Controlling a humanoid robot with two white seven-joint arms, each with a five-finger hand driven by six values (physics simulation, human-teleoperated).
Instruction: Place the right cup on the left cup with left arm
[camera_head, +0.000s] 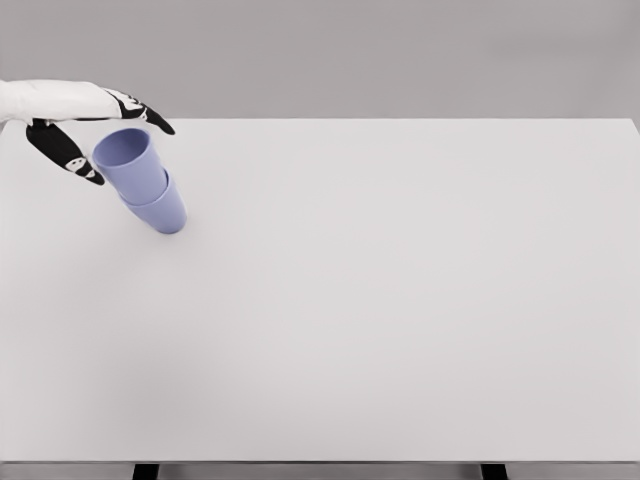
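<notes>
Two lavender cups stand nested on the white table (380, 300) at the far left. The upper cup (130, 161) sits inside the lower cup (160, 210), both leaning toward the upper left with the mouth showing. My left hand (100, 135) comes in from the left edge and hovers just behind and left of the upper cup's rim. Its black fingers (68, 154) are spread and hold nothing; the thumb and fingers flank the rim without gripping it. The right arm is out of view.
The table's far edge runs just behind the hand, and its left edge lies close to the cups. Two dark table legs (145, 471) show under the front edge.
</notes>
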